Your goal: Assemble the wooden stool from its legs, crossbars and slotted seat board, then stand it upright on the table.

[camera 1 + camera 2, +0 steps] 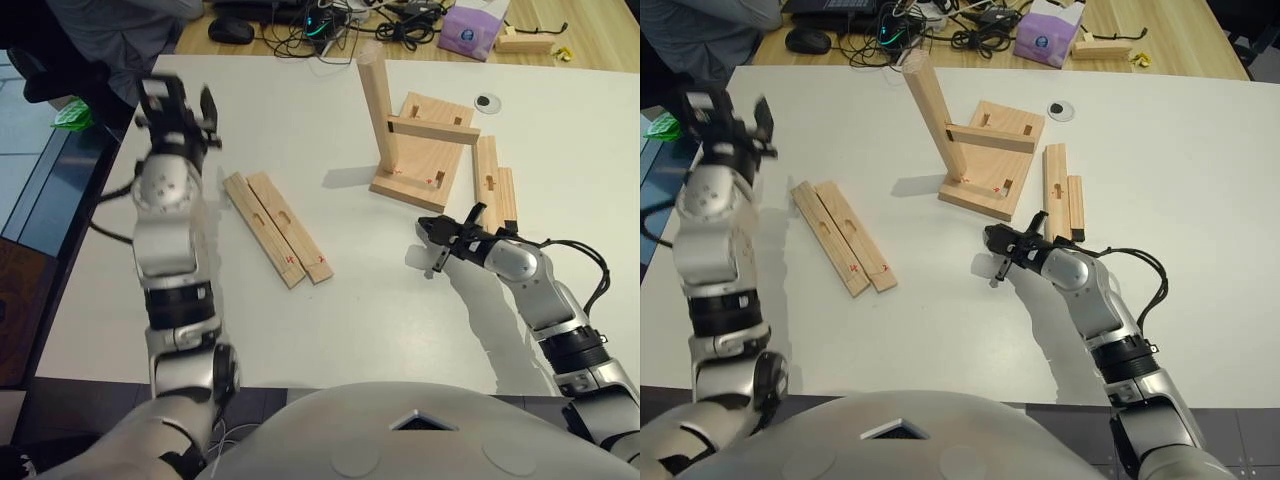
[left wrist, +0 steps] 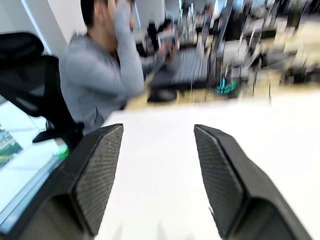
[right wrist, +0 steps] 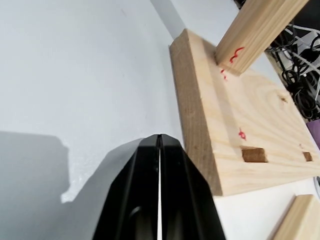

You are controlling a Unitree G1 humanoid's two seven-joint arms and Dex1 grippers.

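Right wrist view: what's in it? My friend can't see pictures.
The shut right pincer is close to the thick edge of the wooden seat board, which lies on the white table. One leg stands in the board; two other slots are empty.

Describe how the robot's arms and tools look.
The left arm and right arm are silver-grey shells with black joint bands. A black cable loops along the right forearm. The left tool and right tool are black; the left one's pads are textured.

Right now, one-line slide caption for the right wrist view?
Shut right gripper close beside the edge of the slotted seat board, one leg standing upright on it.
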